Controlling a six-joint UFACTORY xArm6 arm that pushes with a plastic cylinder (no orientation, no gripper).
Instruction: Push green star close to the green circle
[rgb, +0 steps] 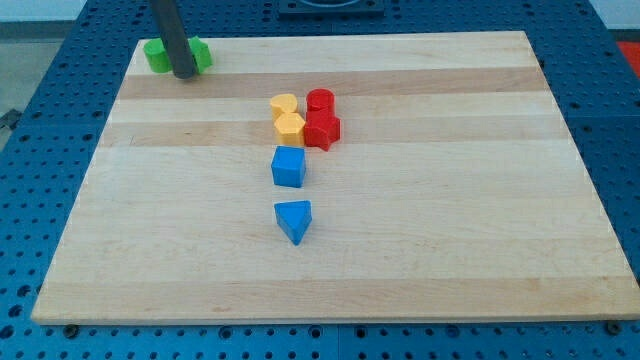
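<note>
Rod, dark, straight, descending from the view's top edge; my tip (184, 74) rests on the board at the far-left corner. It has no jaws and holds nothing; it can only shove.

Green blocks, two, flanking the rod: one at the tip's 9 o'clock (155, 55), one at its 3 o'clock (201, 54). The rod hides the gap between them, so whether they touch cannot be told; the star is the one at 3 o'clock, the circle the one at 9 o'clock. They sit just beside one another, so the task looks near done or done, with the tip parked in front of the pair, likely from the closing push.

Cluster near board centre, at the tip's 4 o'clock, well apart: two yellow blocks (287, 116) stacked in view, touching two red blocks (322, 119) at their 3 o'clock.

Blue cube (288, 166), just beyond the cluster at 6 o'clock.

Blue triangle (294, 220), further on at 6 o'clock, alone.

Wooden board (480, 200), pale, carrying everything.
</note>
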